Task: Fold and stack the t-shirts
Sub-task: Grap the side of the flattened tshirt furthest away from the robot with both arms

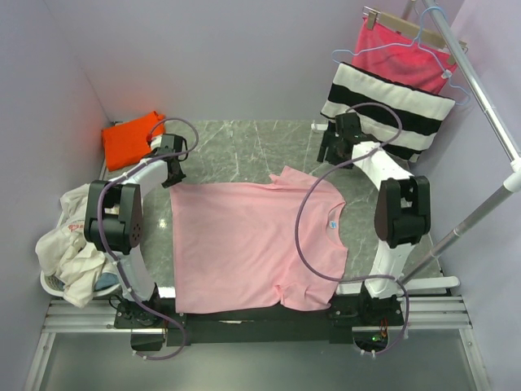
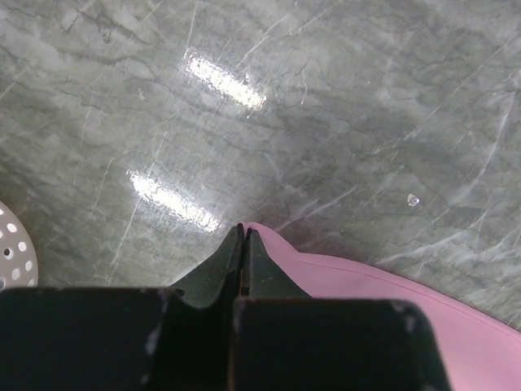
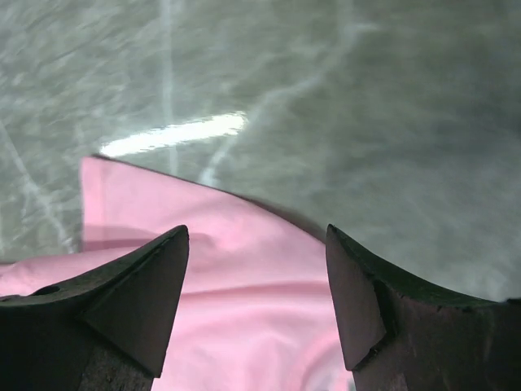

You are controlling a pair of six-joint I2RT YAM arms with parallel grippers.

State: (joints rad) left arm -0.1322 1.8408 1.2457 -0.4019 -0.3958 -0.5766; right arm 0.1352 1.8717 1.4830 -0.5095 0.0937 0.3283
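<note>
Matt cloth tee (image 1: pixel 244 244), glossy marble-look tbl (image 1: pixel 244 142)

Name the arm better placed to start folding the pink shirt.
Left. The left tool is shut on a corner of the pink shirt, likely ready to carry it over; the right tool hangs open above it, gripping nothing.

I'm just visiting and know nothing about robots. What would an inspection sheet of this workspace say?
Surface: grey marbled table, glossy.
Job's things: pink t-shirt spread flat mid-table; orange t-shirt folded at far left corner.
Clutter: white basket of pale cloths, left; striped cloth and hung magenta cloth, far right.
Grippers: left gripper shut on the pink t-shirt's corner; right gripper open above it.
Cables: purple cables, looping free on both sides.
Surroundings: lilac walls, metal rail right.
</note>
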